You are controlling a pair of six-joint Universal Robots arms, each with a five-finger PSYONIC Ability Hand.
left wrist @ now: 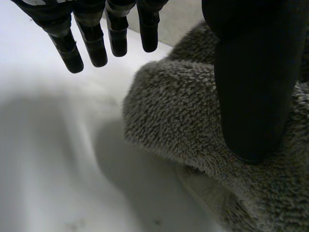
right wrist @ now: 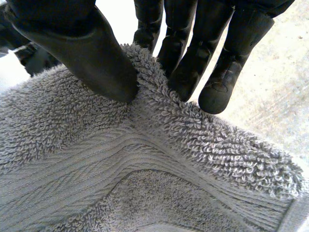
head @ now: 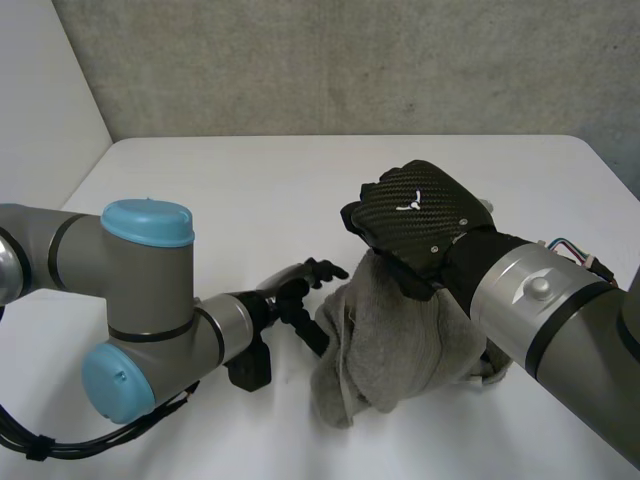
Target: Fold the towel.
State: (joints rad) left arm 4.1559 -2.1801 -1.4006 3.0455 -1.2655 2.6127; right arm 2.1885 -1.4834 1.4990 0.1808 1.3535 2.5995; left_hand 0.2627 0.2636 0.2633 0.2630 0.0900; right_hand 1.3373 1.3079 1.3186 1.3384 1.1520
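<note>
1. The robot's black right hand (head: 420,215) was closed in a pinch: in the right wrist view its thumb (right wrist: 91,58) and fingers (right wrist: 217,82) squeezed a raised ridge of pile between them.
2. What it held was a grey fluffy terry towel (head: 385,340), gripped at the top of the bunch.
3. The towel hung from that hand in a crumpled heap, and its lower folds rested on the white table (head: 250,190), near the front edge and a little right of the middle.
4. The grey right arm (head: 540,300) came in from the lower right, with the hand above the heap.
5. The black left hand (head: 300,292) was open, with its fingers (left wrist: 96,43) straight and spread over bare table, clear of the cloth.
6. In the left wrist view its thumb (left wrist: 251,87) lay flat against the towel's fluffy side and nothing was gripped.
7. That hand sat just beside the heap's left side.
8. The left arm (head: 150,300), with light-blue caps, lay low across the table's left front.
9. A grey speckled wall (head: 350,60) stood behind the table.
</note>
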